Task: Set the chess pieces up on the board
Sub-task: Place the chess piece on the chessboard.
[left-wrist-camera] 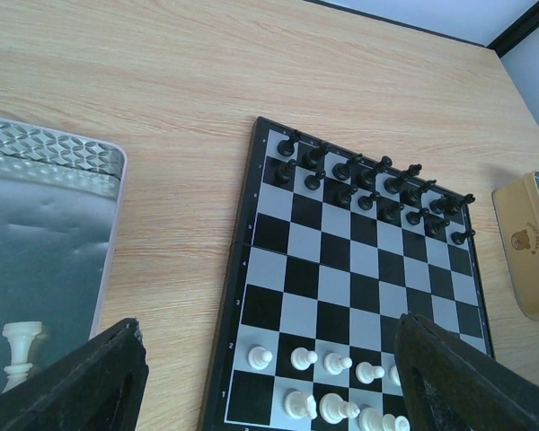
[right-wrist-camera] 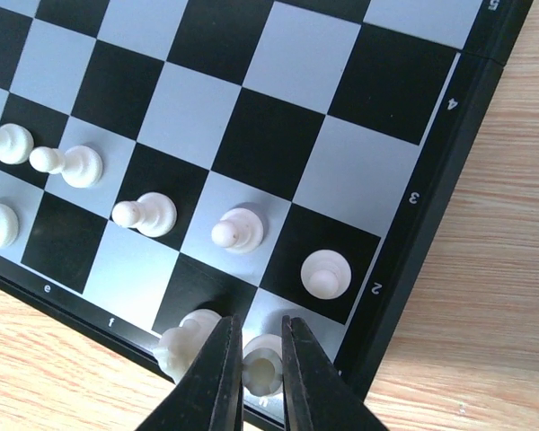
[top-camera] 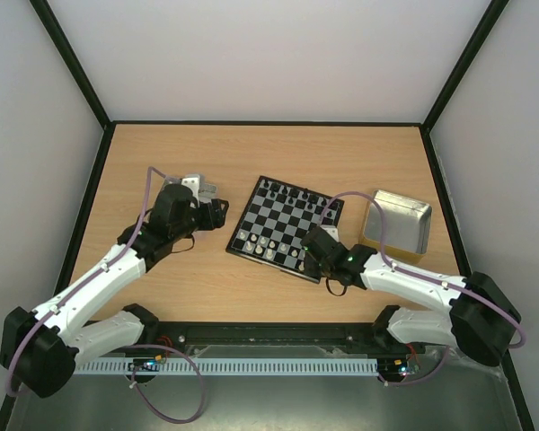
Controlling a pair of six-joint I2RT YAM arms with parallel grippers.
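Note:
The board [top-camera: 287, 224] lies mid-table. Black pieces [top-camera: 292, 191] fill its two far rows, white pieces [top-camera: 268, 244] its second-nearest row and part of the nearest. In the right wrist view my right gripper [right-wrist-camera: 260, 321] is shut on a white rook [right-wrist-camera: 262, 370] that stands on the near right corner square of the board [right-wrist-camera: 251, 135], next to a white knight [right-wrist-camera: 181, 346]. My left gripper [left-wrist-camera: 269, 325] is open and empty, hovering left of the board [left-wrist-camera: 359, 269]. One white piece [left-wrist-camera: 20, 350] lies in the metal tray [left-wrist-camera: 45, 233].
The left metal tray [top-camera: 196, 184] sits under my left wrist. A second, gold-sided metal tray [top-camera: 397, 223] stands right of the board. Bare wooden table lies beyond the board; walls enclose the table.

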